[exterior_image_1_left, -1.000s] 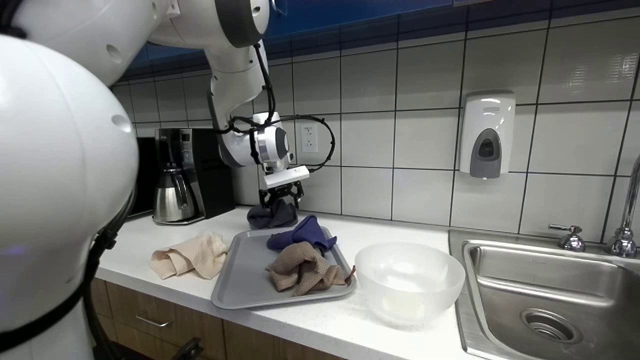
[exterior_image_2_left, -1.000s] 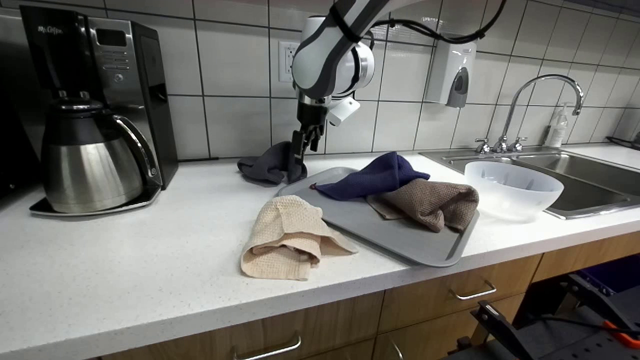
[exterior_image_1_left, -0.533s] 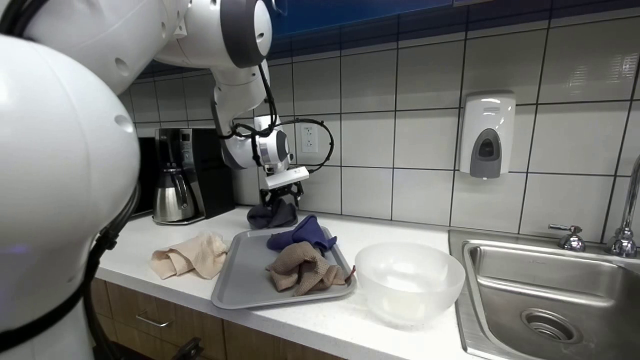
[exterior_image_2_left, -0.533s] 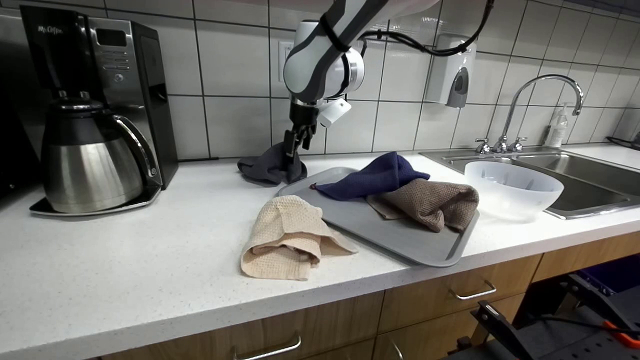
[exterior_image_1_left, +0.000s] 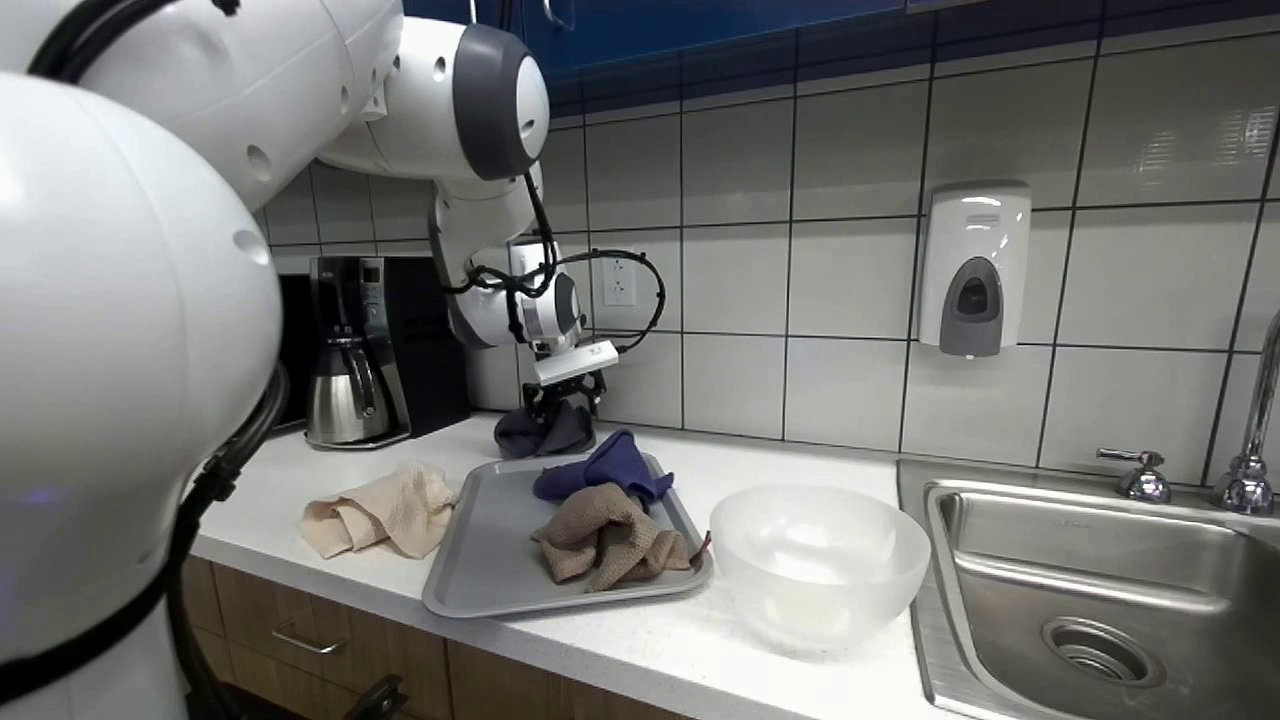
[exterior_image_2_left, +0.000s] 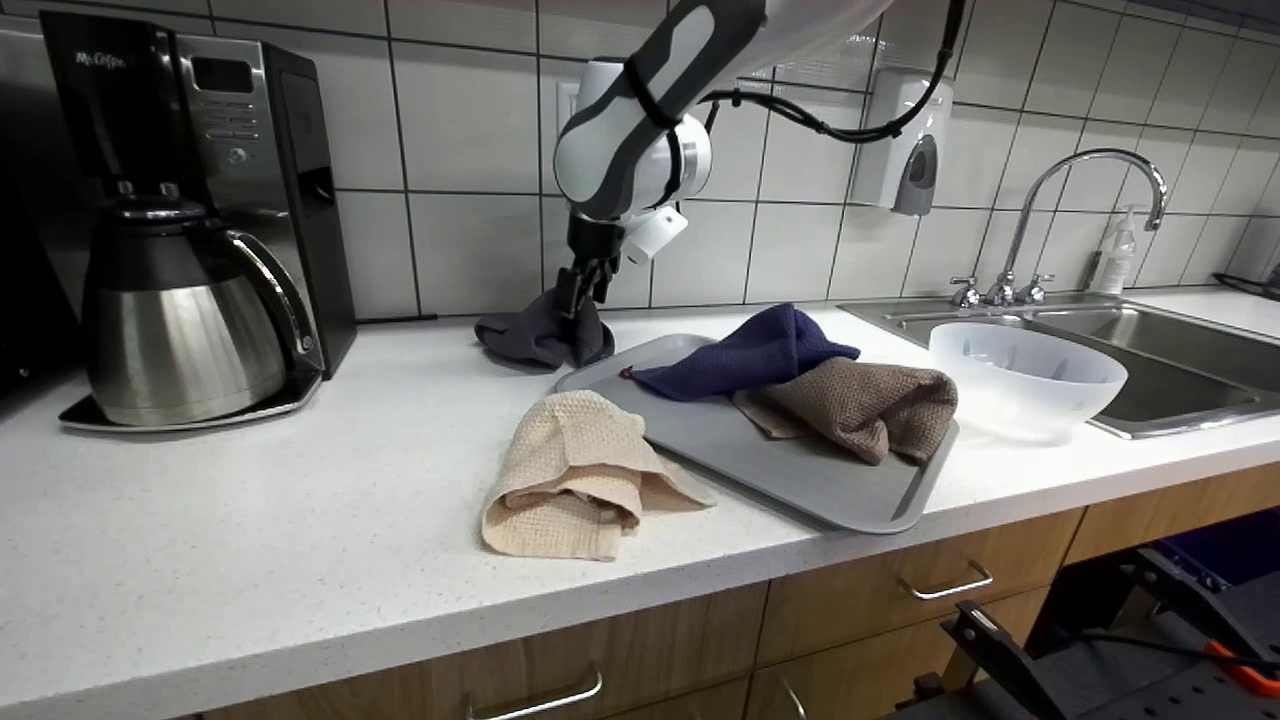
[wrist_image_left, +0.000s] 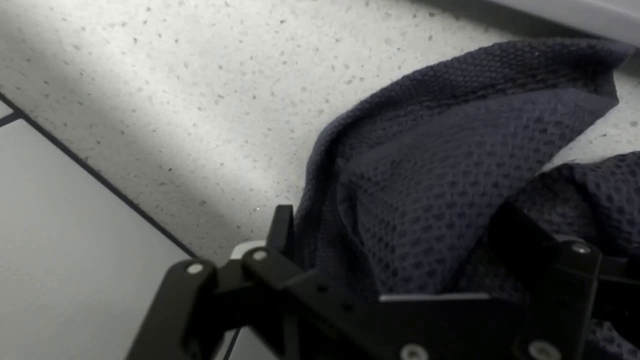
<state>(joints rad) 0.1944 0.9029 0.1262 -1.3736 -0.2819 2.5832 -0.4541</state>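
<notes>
Arm (exterior_image_2_left: 610, 150) and pincer (wrist_image_left: 395, 215) sit lower than a second ago, also shifted a bit toward the coffee maker (exterior_image_2_left: 245, 180) in an exterior view; everything on the desk (exterior_image_2_left: 300, 500) stays put. Pincer is spread wide, nothing gripped: in the wrist view its fingers (wrist_image_left: 282, 227) stand well apart with a fold of the dark gray cloth (wrist_image_left: 440, 165) between them. Can't tell if either finger presses on it. That cloth lies crumpled on the desk near the tiled wall (exterior_image_1_left: 740, 280), just beside the gray tray (exterior_image_1_left: 490, 560). Tray carries a navy cloth (exterior_image_2_left: 760, 350) and a brown cloth (exterior_image_2_left: 870, 405), bunched up against each other. Beige cloth (exterior_image_2_left: 575, 490) is loosely folded on the desk, next to the tray, on the coffee maker's side. Frosted bowl (exterior_image_1_left: 820, 565) stands between tray and sink (exterior_image_1_left: 1060, 540). Coffee maker has a steel carafe (exterior_image_2_left: 190, 345) in it, well apart from the pincer. White soap dispenser (exterior_image_1_left: 975, 260) hangs on the wall.
</notes>
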